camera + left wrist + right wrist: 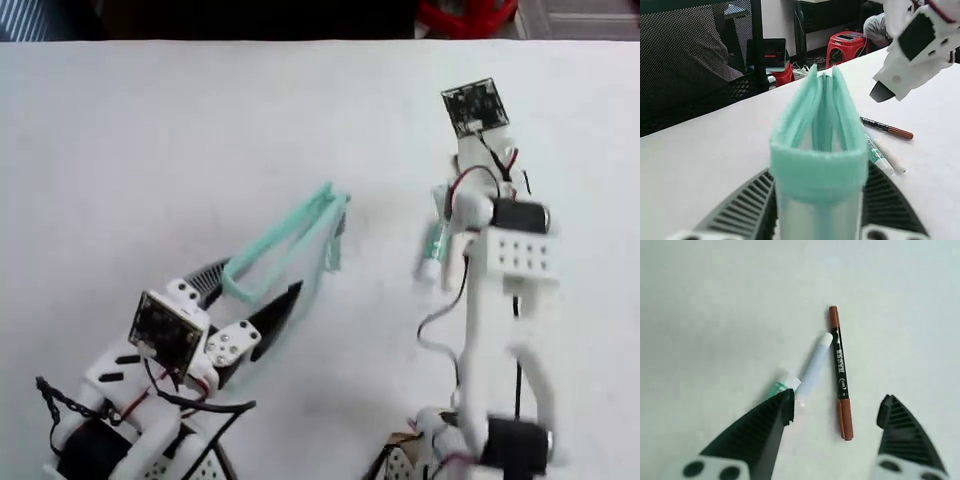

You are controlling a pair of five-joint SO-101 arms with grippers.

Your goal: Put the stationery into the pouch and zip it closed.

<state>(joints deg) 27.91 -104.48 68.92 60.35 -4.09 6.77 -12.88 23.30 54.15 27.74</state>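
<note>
Left gripper (820, 215): clamped on one end of the mint pouch (820, 150).
Pouch: runs out from the left jaws toward the middle of the table (150, 150).
Right gripper (836, 405): jaws wide, holding nothing, above the pens.
Stationery: brown-capped marker (840, 372) and white-green pen (812, 370) lie side by side on the table, outside the pouch and apart from it.

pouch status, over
left gripper shut on pouch, mouth open. right gripper open above brown marker and white pen on table. nothing blocking.
</note>
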